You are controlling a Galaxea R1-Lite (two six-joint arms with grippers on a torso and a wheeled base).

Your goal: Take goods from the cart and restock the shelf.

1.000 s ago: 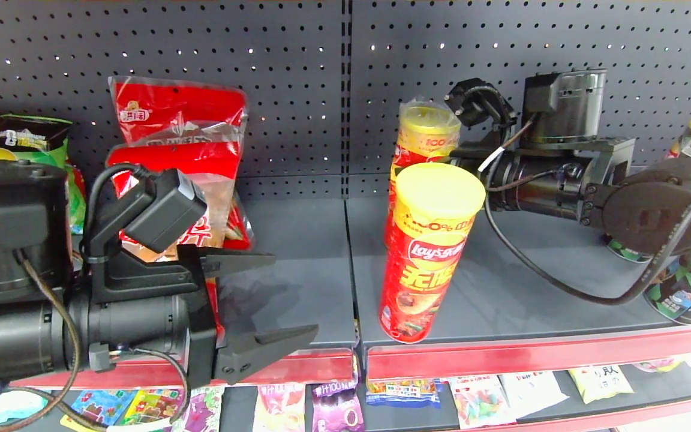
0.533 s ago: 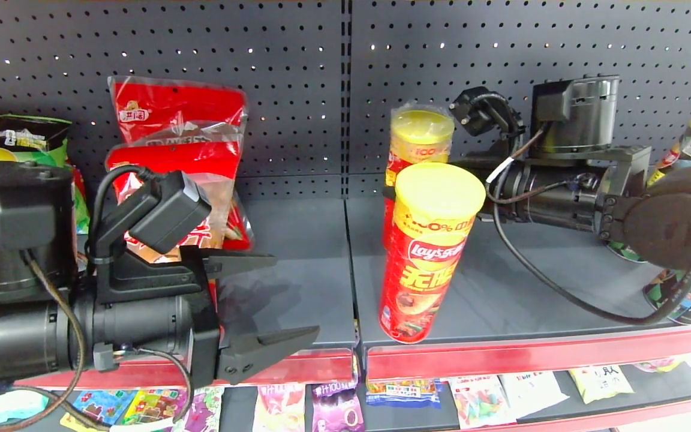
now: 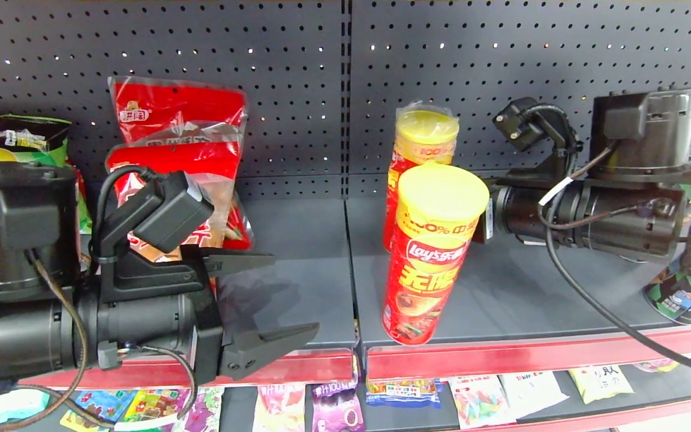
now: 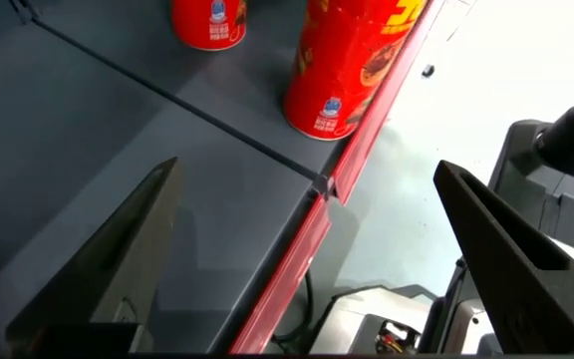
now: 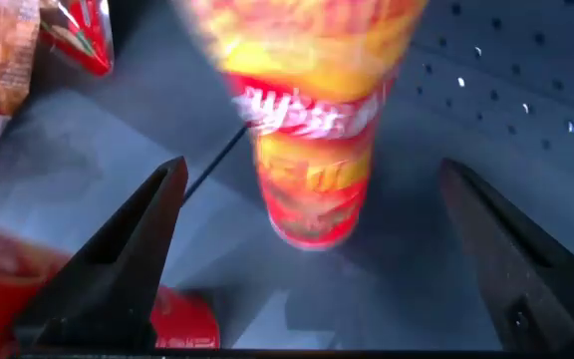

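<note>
Shelf (image 3: 297, 264), left to right: your left gripper (image 3: 294, 294) hangs wide open and empty before a red snack bag (image 3: 183, 120); the front can (image 3: 435, 252) stands at the edge, the rear can (image 3: 420, 144) just behind; your right gripper (image 5: 314, 168), spread wide, points at the rear can.

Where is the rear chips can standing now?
In the head view, the rear chips can stands on the shelf, just right of its centre seam and close behind the front chips can.
</note>
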